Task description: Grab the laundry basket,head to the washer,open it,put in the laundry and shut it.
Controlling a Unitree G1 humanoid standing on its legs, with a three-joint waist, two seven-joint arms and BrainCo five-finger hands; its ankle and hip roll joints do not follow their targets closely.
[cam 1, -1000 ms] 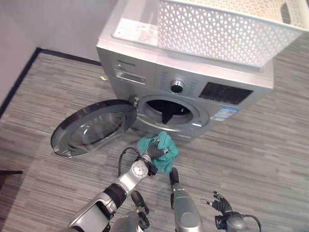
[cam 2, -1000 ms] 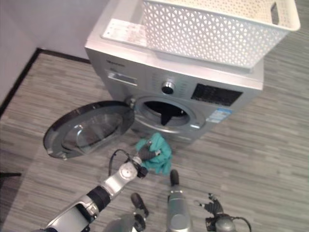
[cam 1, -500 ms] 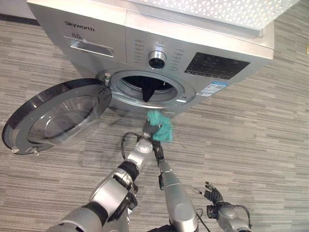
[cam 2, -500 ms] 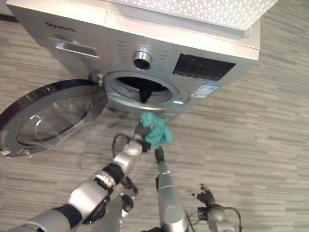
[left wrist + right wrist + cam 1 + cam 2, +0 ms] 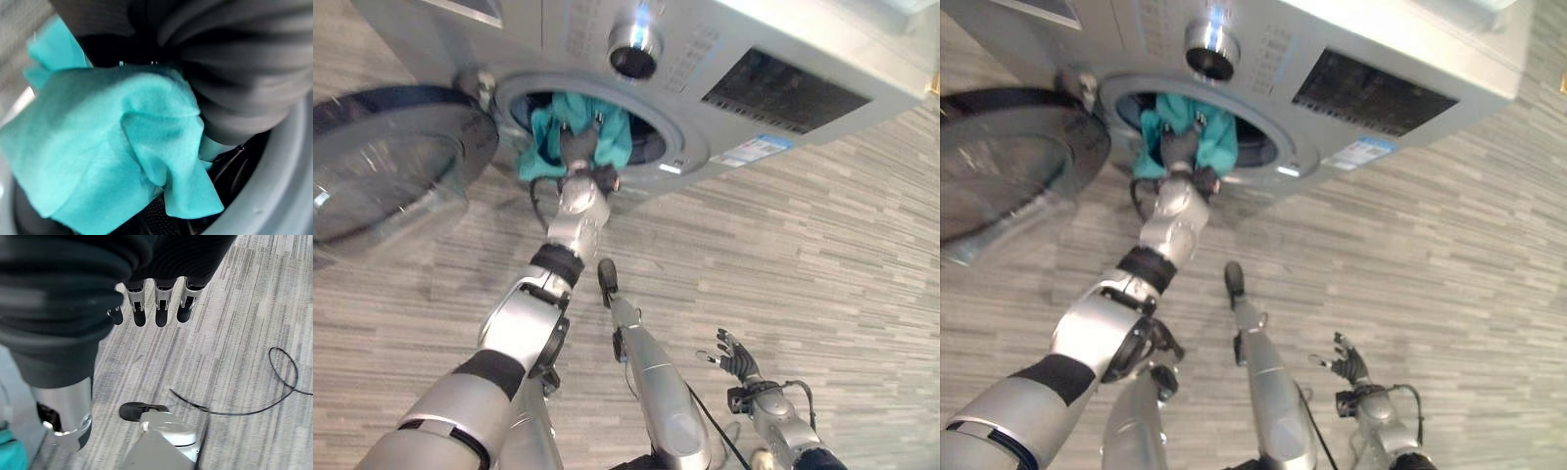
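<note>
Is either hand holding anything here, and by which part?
The left hand clutches the teal cloth by a bunched fold at the washer opening; the right hand holds nothing.

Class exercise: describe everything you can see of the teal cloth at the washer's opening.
The teal cloth is a soft, matte, crumpled fabric, bunched in loose folds with a corner hanging down. It is at the round opening of the silver washing machine, partly inside the dark drum. The robot's left hand grips it; its far side is hidden.
</note>
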